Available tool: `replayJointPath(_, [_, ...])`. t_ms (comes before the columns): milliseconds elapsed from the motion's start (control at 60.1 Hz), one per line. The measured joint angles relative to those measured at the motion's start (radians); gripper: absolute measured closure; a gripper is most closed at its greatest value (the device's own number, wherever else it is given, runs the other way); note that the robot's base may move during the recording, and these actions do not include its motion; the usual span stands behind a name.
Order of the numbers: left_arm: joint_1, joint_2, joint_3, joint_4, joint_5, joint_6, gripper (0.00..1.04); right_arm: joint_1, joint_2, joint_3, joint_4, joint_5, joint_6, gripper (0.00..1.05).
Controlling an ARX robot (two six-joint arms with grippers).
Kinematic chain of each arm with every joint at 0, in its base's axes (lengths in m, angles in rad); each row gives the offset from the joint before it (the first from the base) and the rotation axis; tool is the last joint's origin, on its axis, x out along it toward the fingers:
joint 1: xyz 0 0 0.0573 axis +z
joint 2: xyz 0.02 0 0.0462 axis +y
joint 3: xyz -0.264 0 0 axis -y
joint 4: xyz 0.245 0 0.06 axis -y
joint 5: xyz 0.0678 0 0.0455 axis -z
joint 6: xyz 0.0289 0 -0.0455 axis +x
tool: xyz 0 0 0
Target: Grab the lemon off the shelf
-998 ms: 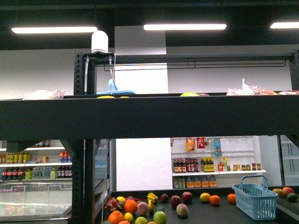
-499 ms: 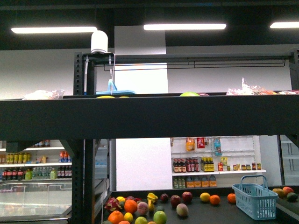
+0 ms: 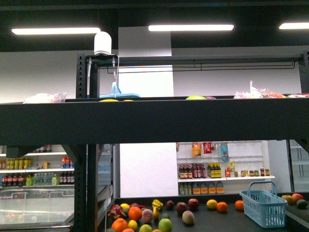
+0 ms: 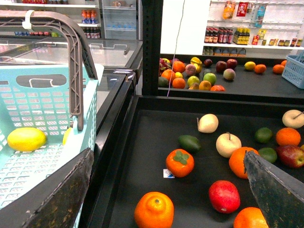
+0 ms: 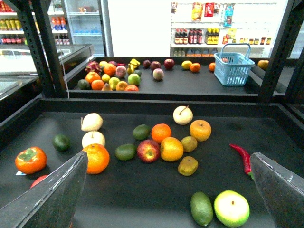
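Observation:
A bright pale-yellow oval lemon (image 4: pixel 26 138) lies inside a light-blue basket (image 4: pixel 42 99) beside the black shelf tray (image 4: pixel 142 152) in the left wrist view. My left gripper (image 4: pixel 166 199) is open and empty above the tray's near end, over an orange (image 4: pixel 154 210) and a red fruit (image 4: pixel 224 195). My right gripper (image 5: pixel 166 199) is open and empty above the same kind of dark tray (image 5: pixel 133 190), near a green oval fruit (image 5: pixel 201 208). I see no lemon among the fruit on that tray. In the front view the shelf's dark front lip (image 3: pixel 154 121) fills the middle; neither gripper shows there.
The tray holds a persimmon (image 4: pixel 179 162), pale pears (image 5: pixel 91 122), oranges (image 5: pixel 98 157), limes (image 5: pixel 125 151), an apple (image 5: pixel 148 150), a red chilli (image 5: pixel 241 156) and a green-white apple (image 5: pixel 231 208). A farther shelf carries more fruit and a blue basket (image 5: pixel 231 68). Upright posts (image 5: pixel 42 47) stand at the sides.

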Motion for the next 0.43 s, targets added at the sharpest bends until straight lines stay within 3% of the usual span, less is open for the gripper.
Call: replayJointPath(432, [0.000,0.000,0.000,0.000,0.000,0.000,0.08,0.000,0.000,0.000,0.000,0.000,0.000,0.02])
